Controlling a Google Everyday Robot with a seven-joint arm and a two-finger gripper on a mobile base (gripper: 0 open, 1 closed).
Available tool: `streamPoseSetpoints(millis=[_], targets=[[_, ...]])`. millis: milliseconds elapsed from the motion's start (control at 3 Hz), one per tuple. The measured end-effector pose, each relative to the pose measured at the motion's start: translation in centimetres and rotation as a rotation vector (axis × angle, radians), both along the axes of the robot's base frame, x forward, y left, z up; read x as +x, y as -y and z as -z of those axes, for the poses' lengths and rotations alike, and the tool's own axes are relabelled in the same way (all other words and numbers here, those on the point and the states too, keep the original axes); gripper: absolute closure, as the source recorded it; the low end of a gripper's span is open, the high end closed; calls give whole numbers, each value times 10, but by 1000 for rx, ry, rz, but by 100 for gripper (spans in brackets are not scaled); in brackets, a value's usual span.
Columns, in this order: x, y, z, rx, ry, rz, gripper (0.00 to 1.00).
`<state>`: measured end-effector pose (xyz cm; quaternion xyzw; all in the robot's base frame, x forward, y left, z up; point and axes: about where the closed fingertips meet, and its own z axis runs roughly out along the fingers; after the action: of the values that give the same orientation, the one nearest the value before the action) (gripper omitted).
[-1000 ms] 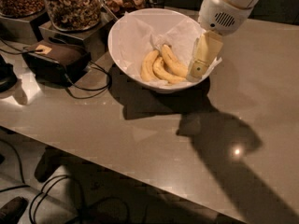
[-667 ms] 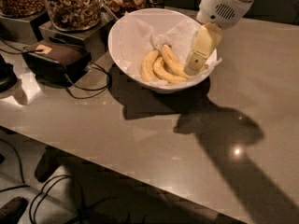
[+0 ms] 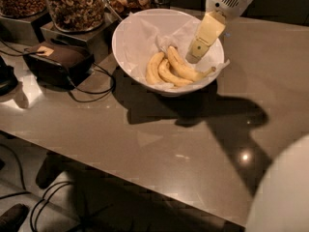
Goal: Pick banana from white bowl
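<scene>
The white bowl (image 3: pixel 130 37) stands on the grey-brown table, lined with crinkled white paper. Three yellow bananas lie in it. The banana (image 3: pixel 186 67), the longest, lies on the right of the pile with its thin stem pointing right toward the rim. My gripper (image 3: pixel 194 56), cream-coloured under a white wrist, hangs inside the bowl just above the banana's right half. It holds nothing that I can see.
Glass jars of nuts (image 3: pixel 75 4) stand on metal stands behind and to the left of the bowl. A dark box (image 3: pixel 58 59) with cables lies to the left. The table's front edge runs diagonally below. A white rounded robot part (image 3: pixel 285 192) fills the bottom right corner.
My gripper has moved up and slightly left from the bowl's right rim, so the banana's stem end now shows. The bananas have not moved.
</scene>
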<state>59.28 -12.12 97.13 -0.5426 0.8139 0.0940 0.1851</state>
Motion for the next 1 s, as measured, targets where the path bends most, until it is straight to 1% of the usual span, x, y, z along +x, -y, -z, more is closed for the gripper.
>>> streamPoseSetpoints(millis=[333, 667, 1000], targets=[[10, 3, 19, 15, -72, 38, 0], [17, 7, 40, 3, -128, 69, 9], [24, 9, 53, -2, -169, 99, 26]])
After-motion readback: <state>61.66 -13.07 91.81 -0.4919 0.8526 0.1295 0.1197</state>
